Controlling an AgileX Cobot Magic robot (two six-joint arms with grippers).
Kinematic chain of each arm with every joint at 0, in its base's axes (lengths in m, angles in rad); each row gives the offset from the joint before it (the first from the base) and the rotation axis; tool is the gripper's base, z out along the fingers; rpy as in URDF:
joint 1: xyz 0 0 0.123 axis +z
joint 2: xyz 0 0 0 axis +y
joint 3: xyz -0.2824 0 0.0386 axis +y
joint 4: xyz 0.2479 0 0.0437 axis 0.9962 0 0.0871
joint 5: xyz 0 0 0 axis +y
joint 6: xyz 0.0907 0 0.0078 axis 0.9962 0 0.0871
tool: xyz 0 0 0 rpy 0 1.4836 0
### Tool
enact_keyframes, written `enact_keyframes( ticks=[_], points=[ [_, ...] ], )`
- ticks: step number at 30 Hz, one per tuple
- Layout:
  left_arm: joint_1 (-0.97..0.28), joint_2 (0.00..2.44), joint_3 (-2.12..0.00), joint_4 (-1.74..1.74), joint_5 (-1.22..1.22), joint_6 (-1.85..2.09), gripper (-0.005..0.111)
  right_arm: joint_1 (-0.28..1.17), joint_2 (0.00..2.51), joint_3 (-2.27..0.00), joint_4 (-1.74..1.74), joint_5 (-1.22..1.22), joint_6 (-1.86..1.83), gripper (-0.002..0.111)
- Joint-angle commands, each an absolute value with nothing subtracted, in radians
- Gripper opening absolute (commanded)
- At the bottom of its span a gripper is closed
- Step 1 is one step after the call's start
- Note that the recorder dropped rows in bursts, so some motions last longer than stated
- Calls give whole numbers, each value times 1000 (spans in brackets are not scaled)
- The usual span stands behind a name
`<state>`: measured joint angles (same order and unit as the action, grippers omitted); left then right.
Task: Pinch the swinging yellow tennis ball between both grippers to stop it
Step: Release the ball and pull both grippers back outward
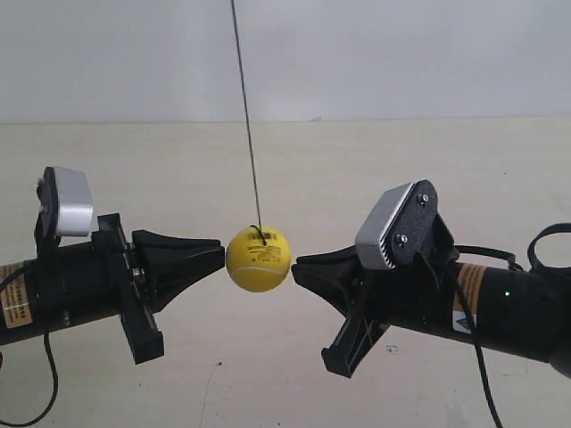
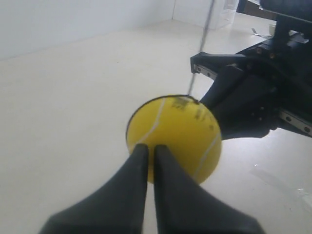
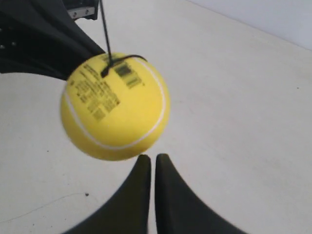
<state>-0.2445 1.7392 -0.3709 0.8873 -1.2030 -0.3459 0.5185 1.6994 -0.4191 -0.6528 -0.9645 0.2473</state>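
Note:
The yellow tennis ball [image 1: 258, 259] hangs on a thin black cord [image 1: 248, 125] between two black grippers. The gripper at the exterior view's left [image 1: 220, 252] points at the ball's side, tips at its surface. The gripper at the exterior view's right [image 1: 296, 265] meets the opposite side. In the left wrist view my left gripper [image 2: 150, 147] is shut, its fingertips against the ball [image 2: 174, 139]. In the right wrist view my right gripper [image 3: 152, 157] is shut, its tips at the lower edge of the slightly blurred ball [image 3: 115, 106], whose barcode label faces the camera.
A pale table surface [image 1: 285, 160] lies under both arms, with a white wall [image 1: 401, 53] behind it. Grey ribbed camera blocks [image 1: 70, 201] [image 1: 385, 225] sit on top of the arms. Black cables [image 1: 482, 374] hang from the arm at the exterior view's right.

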Motion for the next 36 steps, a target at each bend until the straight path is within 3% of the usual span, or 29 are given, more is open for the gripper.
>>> enact_keyframes(
  ticks=[1, 9, 20, 28, 36],
  points=[
    [-254, 1740, -372, 819, -1156, -342, 5, 519, 1698, -421, -620, -946, 224, 0],
    [-254, 1740, -372, 708, -1062, -358, 5, 519, 1676, -421, -415, -790, 144, 0],
    [-254, 1736, -370, 503, -907, -378, 5, 519, 1408, -421, -165, -421, 95, 0],
    [-254, 1539, -361, 442, -667, -385, 5, 519, 1375, -421, -165, -393, 76, 0],
    [-254, 1295, -252, 29, -567, -123, 5, 519, 1343, -421, -165, -372, 75, 0]
  ],
)
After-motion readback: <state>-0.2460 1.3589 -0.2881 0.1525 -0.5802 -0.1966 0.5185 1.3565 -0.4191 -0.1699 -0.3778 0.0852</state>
